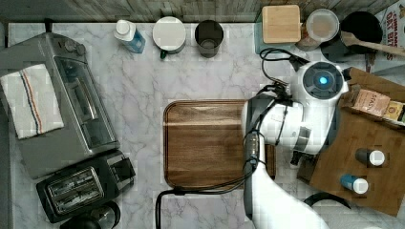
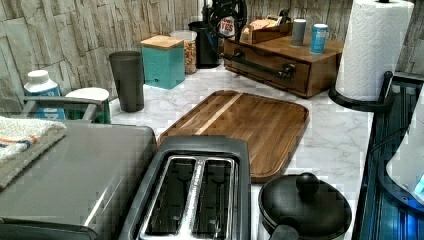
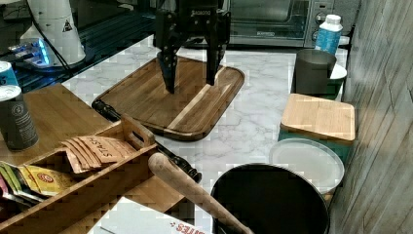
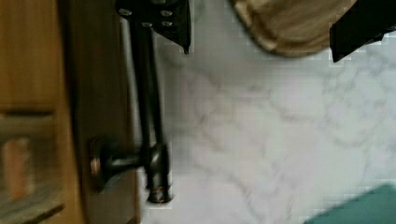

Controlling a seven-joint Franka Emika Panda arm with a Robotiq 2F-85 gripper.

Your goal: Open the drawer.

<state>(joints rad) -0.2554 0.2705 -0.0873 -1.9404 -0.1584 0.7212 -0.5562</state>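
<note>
the claw [image 3: 191, 73] hung with its two fingers spread wide and nothing between them, above the marble surface [image 3: 253, 117] in the gap between the cutting board [image 3: 170, 97] and the drawer [image 2: 265, 67]. the drawer sat shut in its brown wooden cabinet [image 2: 320, 70], close beside the claw, and in the wrist view its black bar handle [image 4: 147, 93] ran just beside one fingertip, not yet between the two.

the likeliest fault from here was a missed grip: one finger looked nearly over the bar, so a straight descent could have landed a tip on the handle or on the drawer front instead of straddling it. a pull off-line from the drawer's travel might have dragged the whole cabinet across the smooth surface, since nothing visibly fixed it down. that could have toppled the two canisters [image 2: 309, 34] standing on its top, farther from the claw. a finger drifting the other way could have caught the board's rim.

of writing, the tea packets [image 3: 95, 148] in the open tray behind the handle read "stash". a printed carton beyond them showed parts of words, "oat" in the top view and letters ending "tes" in the right view; the rest was too unclear to read.
</note>
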